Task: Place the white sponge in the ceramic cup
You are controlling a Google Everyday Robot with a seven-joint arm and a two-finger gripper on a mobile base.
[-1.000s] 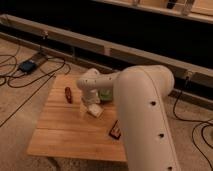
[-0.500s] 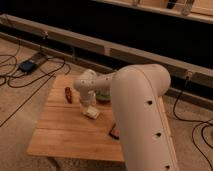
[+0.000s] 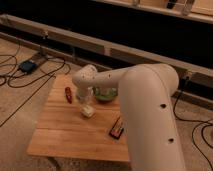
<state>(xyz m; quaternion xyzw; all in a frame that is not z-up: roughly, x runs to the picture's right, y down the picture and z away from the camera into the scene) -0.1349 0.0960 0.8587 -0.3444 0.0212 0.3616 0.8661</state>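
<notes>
The white sponge [image 3: 88,111] is a small cream block just above the wooden table [image 3: 60,135], left of centre. My gripper [image 3: 86,103] comes straight down from the white wrist onto the sponge's top and is shut on it. The sponge is just off the tabletop. My thick white arm [image 3: 145,105] sweeps in from the lower right and covers the table's right side. The ceramic cup is hidden from this view.
A dark green bowl [image 3: 105,93] sits just behind and to the right of the gripper. A small red object [image 3: 68,94] lies to its left. A dark candy-bar packet [image 3: 117,128] lies near the arm at front right. Cables and a blue box [image 3: 27,65] are on the floor at left.
The gripper has come down onto the sponge and closed on it. The sponge has shifted slightly to the left and up off the table.
</notes>
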